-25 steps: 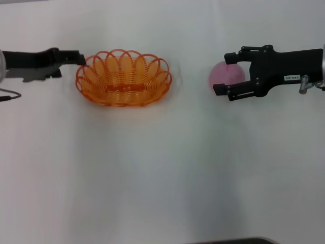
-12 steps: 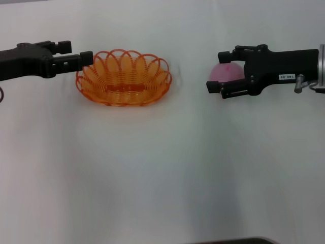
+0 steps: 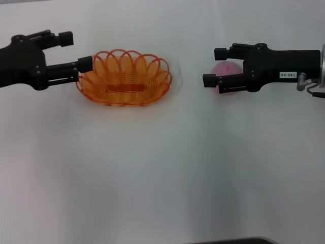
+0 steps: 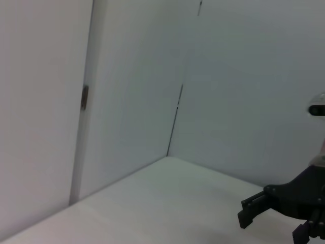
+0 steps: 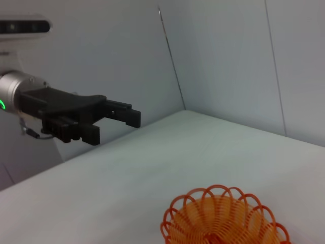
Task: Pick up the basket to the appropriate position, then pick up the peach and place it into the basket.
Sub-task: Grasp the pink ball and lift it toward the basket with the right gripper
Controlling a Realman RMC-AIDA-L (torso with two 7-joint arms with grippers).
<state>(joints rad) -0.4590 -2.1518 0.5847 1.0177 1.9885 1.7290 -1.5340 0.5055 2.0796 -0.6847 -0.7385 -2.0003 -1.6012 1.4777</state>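
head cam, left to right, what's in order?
left gripper → basket → right gripper, above the peach, with the rest of its arm running off to the right.

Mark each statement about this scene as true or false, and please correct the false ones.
1. The peach lies inside the basket. False: it is apart from the basket, below the open jaws of the right gripper.
2. The basket is empty. True.
3. The left gripper is at the basket's left rim. True; its jaws are open, the lower one at the rim.
4. The basket is blue. False: it is orange.
5. The right gripper is at the basket's rim. False: it is at the peach, well to the basket's right.
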